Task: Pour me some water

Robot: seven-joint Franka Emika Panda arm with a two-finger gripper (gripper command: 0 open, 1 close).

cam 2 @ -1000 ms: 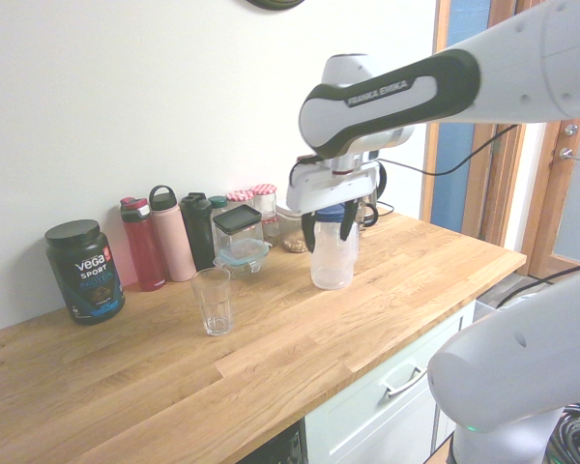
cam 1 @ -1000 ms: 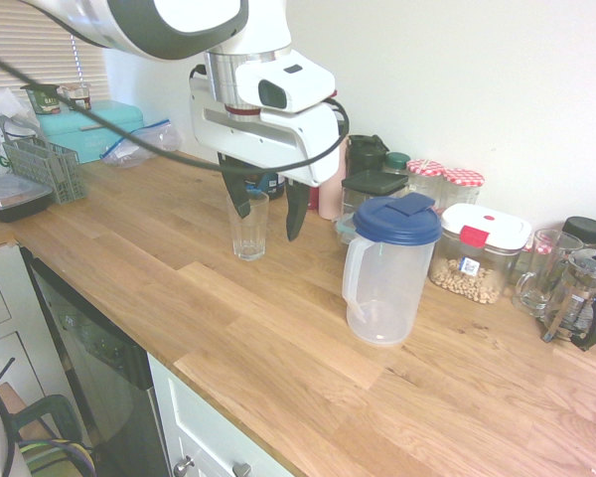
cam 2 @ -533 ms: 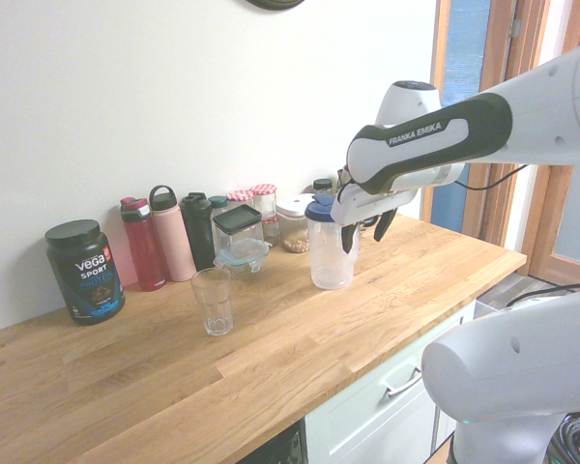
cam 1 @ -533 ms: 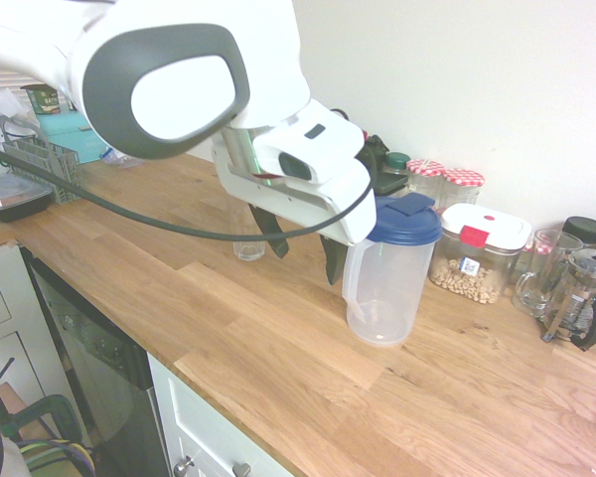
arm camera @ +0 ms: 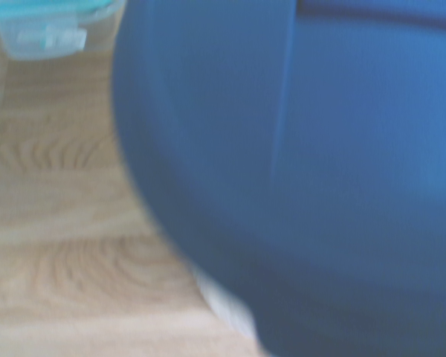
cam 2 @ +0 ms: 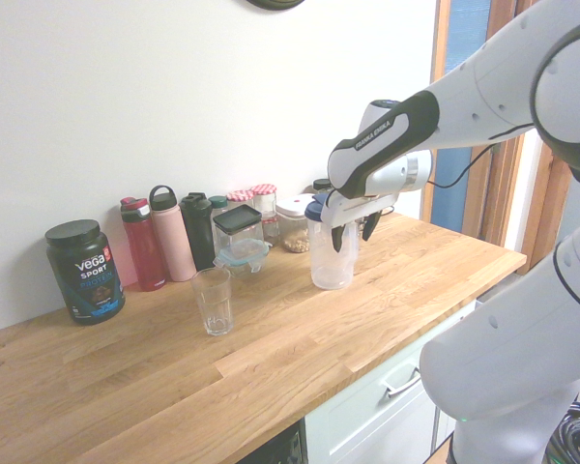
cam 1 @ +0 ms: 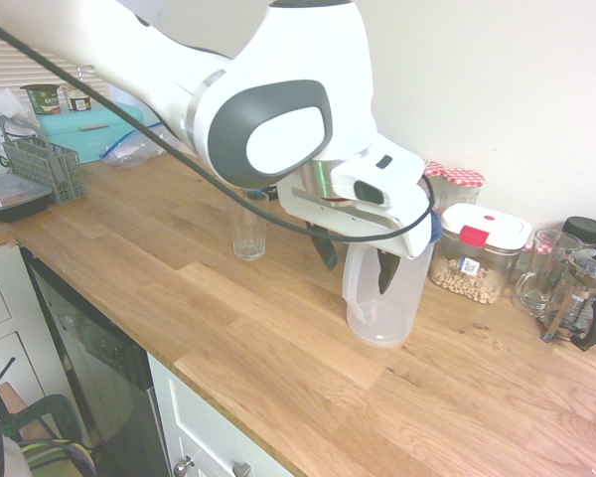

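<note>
Pitcher upright on the worktop, blue lid filling the wrist view, and here's the end effector, fingers spread, nothing pinched, right up at the pitcher's handle side! Whether they touch it, I can't tell. Danger number one: a fingertip coming down on the handle instead of around it could shove or tip the pitcher. Number two: a shallow bite, and that smooth plastic could swivel once its weight swings. Behind the pitcher, the chickpea container crowds in; a push that way might knock it. And well apart from the pitcher stands the glass, thin and light, easily toppled by a low carry or a bumped spout!
</note>
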